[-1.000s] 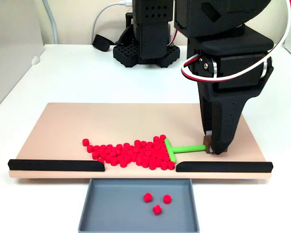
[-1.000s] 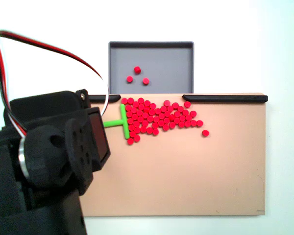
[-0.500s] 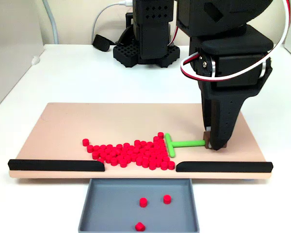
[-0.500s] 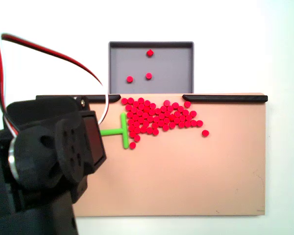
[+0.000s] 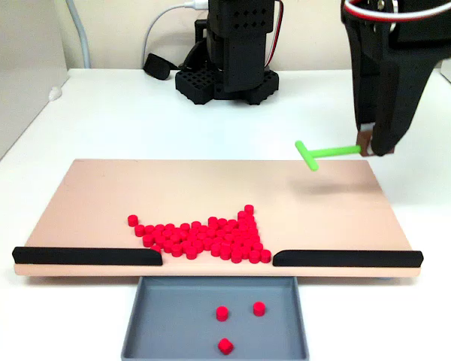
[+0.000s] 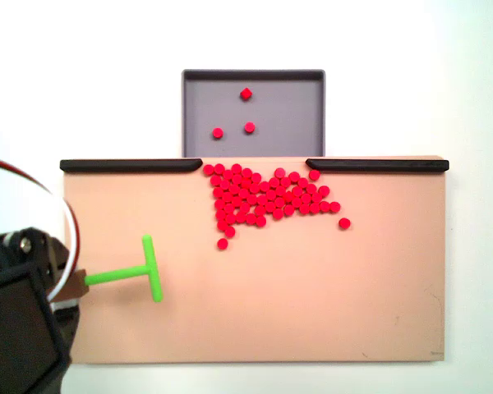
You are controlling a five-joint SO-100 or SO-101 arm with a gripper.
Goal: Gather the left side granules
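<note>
The gripper (image 5: 370, 148) is pinching the green T-shaped tool (image 5: 325, 154) above the board's (image 5: 98, 188) far edge; it is lifted clear of the granules (image 5: 203, 235), drawing back from the tray (image 5: 210, 320).

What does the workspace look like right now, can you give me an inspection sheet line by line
Surface: tan board on a white table, with black rails along one edge and a gap between them.
Job's things: red granules heaped on the board by the gap; three lie in the grey tray.
Clutter: nothing seen.
Claw: claw holds the green T-shaped tool by its stem end, raised above the board and apart from the heap.
Cables: red, white and black wires loop at the arm; a white cable runs behind.
Surroundings: black arm base at the back.
</note>
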